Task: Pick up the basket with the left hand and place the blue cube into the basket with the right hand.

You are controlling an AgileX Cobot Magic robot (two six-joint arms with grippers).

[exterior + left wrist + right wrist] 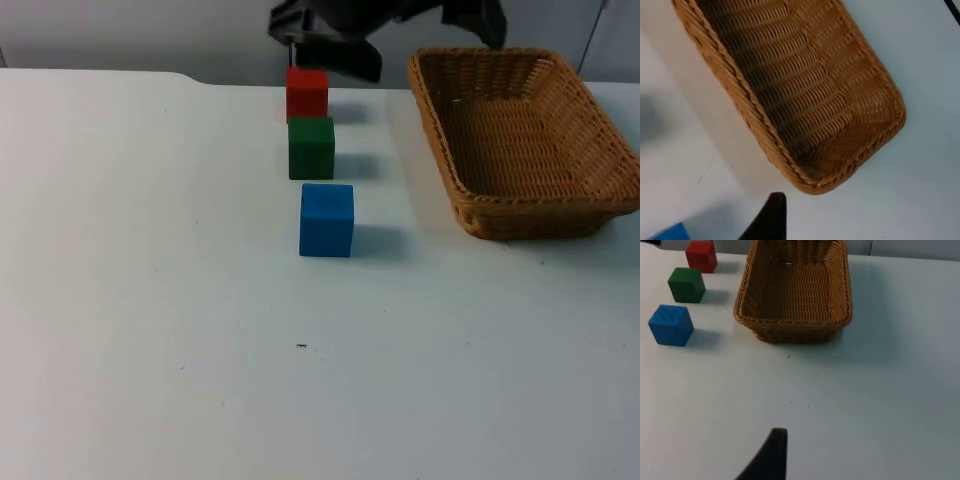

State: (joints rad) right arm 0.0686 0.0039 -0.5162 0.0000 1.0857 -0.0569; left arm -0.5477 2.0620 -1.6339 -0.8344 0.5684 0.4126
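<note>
Left gripper (330, 45) hangs at the table's far edge, above the basket's far left corner; its fingers are apart. One black fingertip (771, 217) shows in the left wrist view, off the wicker basket's (805, 95) near corner, not touching it. Right gripper: one black fingertip (771, 455) over bare table, short of the basket (795, 290); finger state cannot be told, and this arm waits. Basket (525, 140) sits flat on the white table (150, 300), nothing inside. Blue cube (326, 220) stands left of it, well apart. Green cube (311, 147) is just behind the blue one, the red cube behind that, all three in a row.
</note>
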